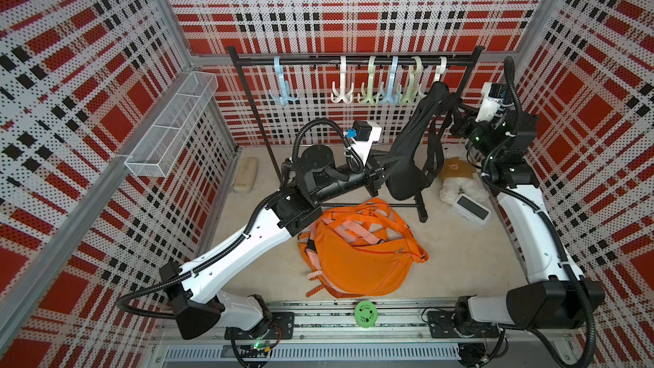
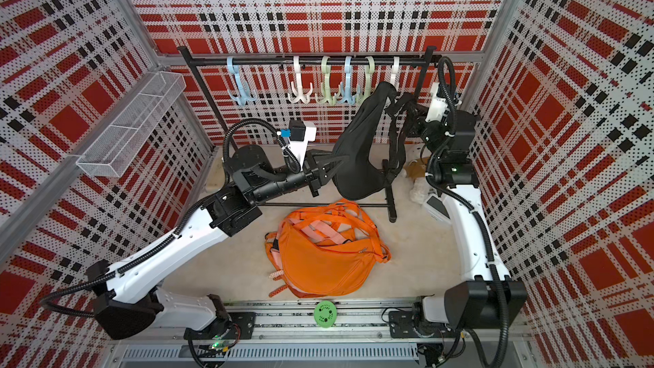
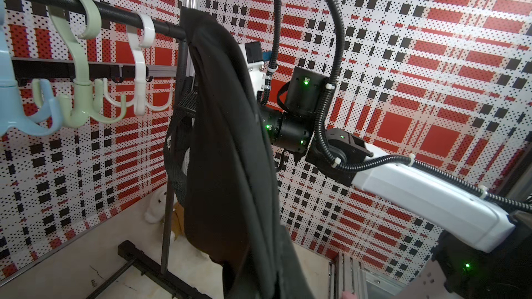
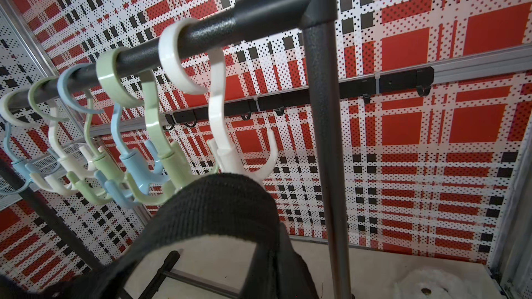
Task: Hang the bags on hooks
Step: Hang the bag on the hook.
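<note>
Gripping the black bag [image 1: 410,157] with both tools: my left tool [image 1: 387,171] is pinched narrow on its body, and my right tool [image 1: 456,120] is clamped tight on its strap [image 4: 224,197]. The bag hangs at the right end of the rail [image 1: 318,61], with the strap loop against the rightmost white hook [image 4: 218,110]; caught or not, I can't tell.

Six hooks [image 1: 342,90] up there: two blue, two green, two white. Two bags in all, and the orange bag [image 1: 364,263] lies on the tabletop [image 1: 460,260]. One plush toy [image 1: 456,178] far right, one green disc [image 1: 366,314] near. One wire basket [image 1: 170,129] on the left wall, three compartments.
</note>
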`<state>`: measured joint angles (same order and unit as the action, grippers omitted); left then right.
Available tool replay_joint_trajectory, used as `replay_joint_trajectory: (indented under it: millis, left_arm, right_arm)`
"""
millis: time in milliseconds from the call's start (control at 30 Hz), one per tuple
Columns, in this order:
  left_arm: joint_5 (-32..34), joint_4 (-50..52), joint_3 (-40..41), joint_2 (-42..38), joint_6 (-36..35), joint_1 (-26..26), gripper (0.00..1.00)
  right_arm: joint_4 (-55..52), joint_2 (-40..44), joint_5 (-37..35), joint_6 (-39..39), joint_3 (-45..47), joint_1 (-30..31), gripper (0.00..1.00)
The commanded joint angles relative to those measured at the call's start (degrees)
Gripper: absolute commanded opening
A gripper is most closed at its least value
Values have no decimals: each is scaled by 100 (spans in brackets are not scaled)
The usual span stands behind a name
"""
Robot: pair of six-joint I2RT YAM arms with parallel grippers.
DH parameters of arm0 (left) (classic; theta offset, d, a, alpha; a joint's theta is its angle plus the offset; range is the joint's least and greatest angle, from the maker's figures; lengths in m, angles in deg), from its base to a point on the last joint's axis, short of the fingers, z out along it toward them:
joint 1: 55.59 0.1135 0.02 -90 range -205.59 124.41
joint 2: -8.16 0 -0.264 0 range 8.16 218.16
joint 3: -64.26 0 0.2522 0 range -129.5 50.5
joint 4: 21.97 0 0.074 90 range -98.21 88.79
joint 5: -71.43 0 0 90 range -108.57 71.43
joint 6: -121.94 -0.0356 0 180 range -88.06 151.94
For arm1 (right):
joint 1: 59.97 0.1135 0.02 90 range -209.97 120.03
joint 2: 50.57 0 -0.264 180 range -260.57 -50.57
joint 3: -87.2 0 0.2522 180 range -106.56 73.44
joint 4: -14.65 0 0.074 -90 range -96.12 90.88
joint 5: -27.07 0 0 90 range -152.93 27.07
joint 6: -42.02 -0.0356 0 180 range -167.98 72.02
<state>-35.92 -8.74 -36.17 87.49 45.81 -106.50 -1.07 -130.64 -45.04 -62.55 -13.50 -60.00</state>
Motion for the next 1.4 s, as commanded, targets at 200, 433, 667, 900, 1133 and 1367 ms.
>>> replay_joint_trajectory:
  millis: [200, 433, 667, 900, 1133, 1367]
  left_arm:
    - [-53, -123, -420, 313, 79, 133, 0]
    - [131, -122, -326, 363, 212, 259, 0]
    - [167, -183, 61, 390, 456, 328, 0]
    - [150, -183, 262, 427, 478, 219, 0]
    - [279, -260, 696, 493, 540, -39, 0]
    - [323, -559, 1187, 856, 859, -169, 20]
  right_arm:
    - [-57, -659, 172, 62, -778, -19, 0]
    - [-298, -1061, 431, 151, -1112, -9, 0]
    - [-718, -1145, 309, 500, -1132, 93, 0]
    - [-560, -772, 72, 500, -596, 91, 0]
    - [-425, -75, -818, 420, 120, 92, 3]
    - [-504, 749, -1274, 373, 775, 93, 49]
